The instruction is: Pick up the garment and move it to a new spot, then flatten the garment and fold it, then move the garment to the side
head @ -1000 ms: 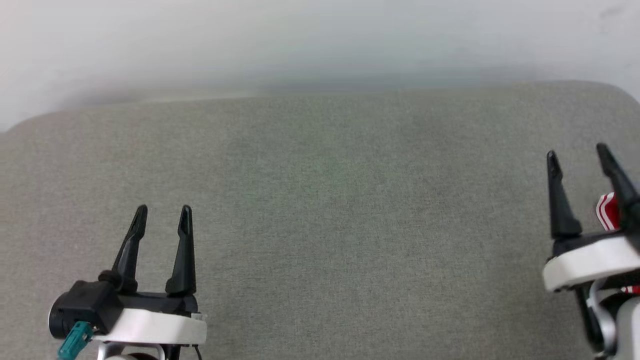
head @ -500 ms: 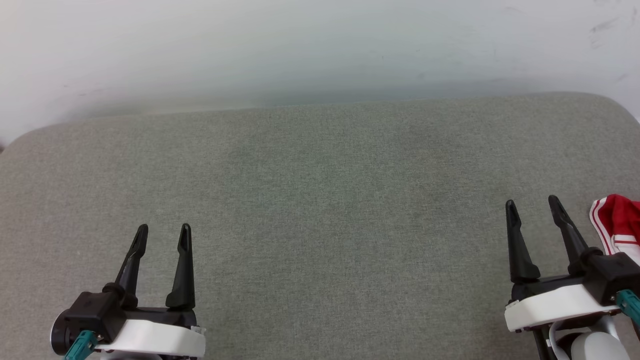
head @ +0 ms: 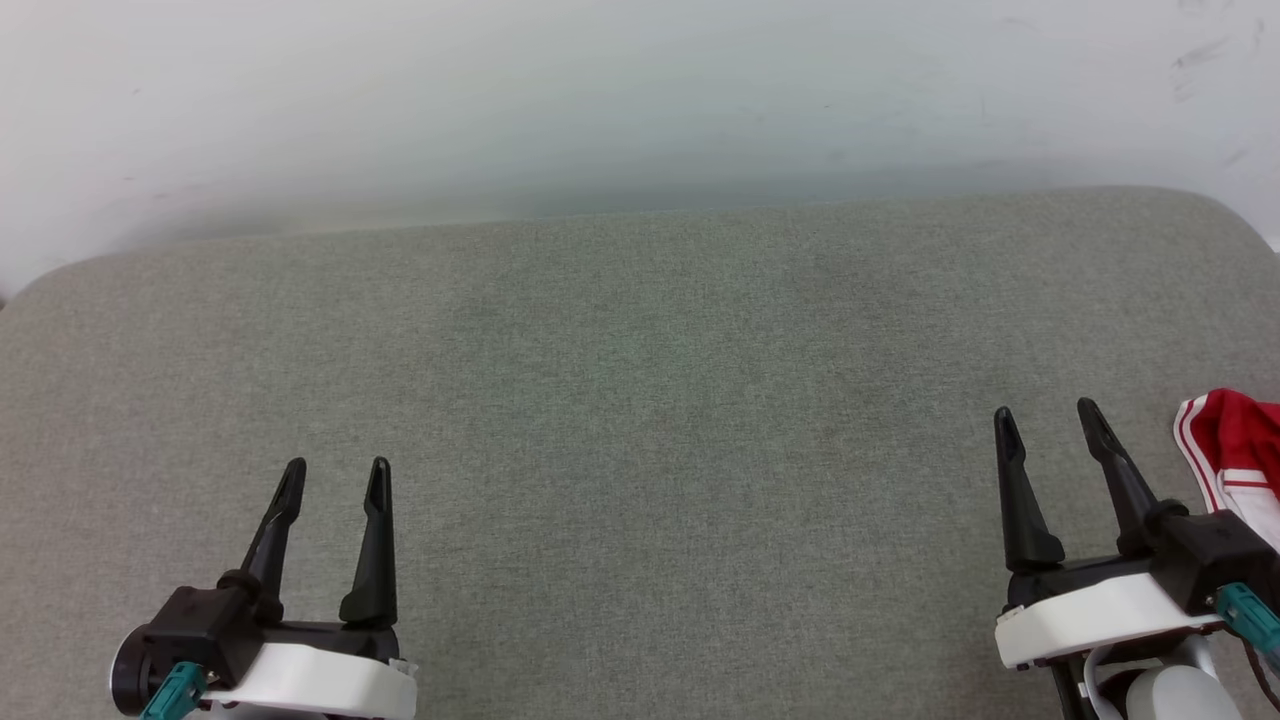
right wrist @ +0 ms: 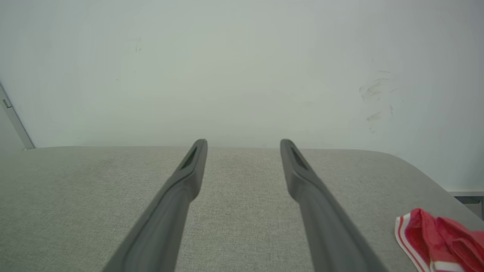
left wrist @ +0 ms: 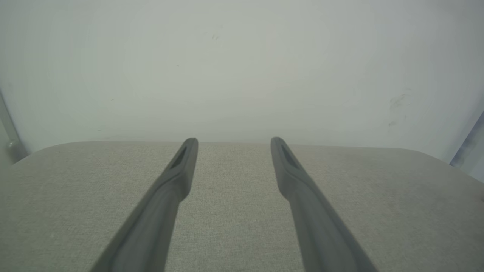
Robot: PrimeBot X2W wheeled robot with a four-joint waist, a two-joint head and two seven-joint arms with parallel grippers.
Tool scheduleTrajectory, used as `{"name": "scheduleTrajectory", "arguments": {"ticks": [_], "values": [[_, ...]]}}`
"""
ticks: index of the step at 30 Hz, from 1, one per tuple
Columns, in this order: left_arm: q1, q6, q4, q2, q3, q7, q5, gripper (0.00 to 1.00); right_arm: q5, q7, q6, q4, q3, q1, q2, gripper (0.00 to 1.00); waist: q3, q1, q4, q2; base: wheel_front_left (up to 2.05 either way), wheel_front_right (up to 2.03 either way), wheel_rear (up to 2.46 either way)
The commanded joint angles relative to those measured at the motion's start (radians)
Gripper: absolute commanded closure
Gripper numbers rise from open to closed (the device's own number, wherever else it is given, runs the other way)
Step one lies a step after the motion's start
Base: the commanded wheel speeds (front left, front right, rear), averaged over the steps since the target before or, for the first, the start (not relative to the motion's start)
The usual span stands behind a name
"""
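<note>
The garment [head: 1238,450] is red with white stripes and lies bunched at the right edge of the grey cushioned surface [head: 640,400], mostly cut off by the frame. It also appears at the lower right of the right wrist view, garment [right wrist: 440,238]. My right gripper [head: 1045,418] is open and empty, just left of the garment and apart from it. My left gripper [head: 335,468] is open and empty at the lower left. In the wrist views both grippers, left gripper [left wrist: 230,140] and right gripper [right wrist: 244,142], point toward the wall over bare fabric.
A pale wall [head: 640,100] rises right behind the surface's far edge. The surface has rounded far corners at left and right, and its right edge lies close beyond the garment.
The head camera has shifted, showing more of the garment. My right gripper has moved down and to the left in view. The left gripper has sunk slightly in view.
</note>
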Motion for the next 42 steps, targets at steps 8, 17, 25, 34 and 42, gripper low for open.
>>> {"name": "scheduleTrajectory", "arguments": {"ticks": [8,17,25,34,42], "values": [[0.011,-0.002,0.006,-0.004,0.004,-0.002,-0.001,0.0,0.01,-0.001,-0.001,0.014,0.001,-0.006,0.004,0.0,-0.002,0.0001,0.001,0.0,0.0,0.0,0.0],[0.004,0.001,0.041,-0.009,0.001,0.018,-0.096,1.0,0.101,0.023,0.0,0.046,0.001,0.012,0.0,1.0,-0.004,0.0001,0.002,0.0,0.0,0.0,0.0],[-0.015,0.001,0.069,-0.004,0.001,0.051,-0.25,1.0,0.263,0.059,0.0,0.059,-0.006,0.005,-0.003,1.0,-0.008,0.0001,0.004,0.0,0.0,0.0,0.0],[-0.035,0.0,0.098,-0.001,0.001,0.085,-0.405,1.0,0.427,0.095,0.0,0.073,-0.013,-0.002,-0.004,1.0,-0.012,0.0001,0.006,0.0,0.0,0.0,0.0],[-0.047,0.0,0.117,0.0,0.003,0.11,-0.514,1.0,0.542,0.12,0.0,0.082,-0.019,-0.007,-0.005,1.0,-0.015,0.0001,0.008,0.0,0.0,0.0,0.0]]}}
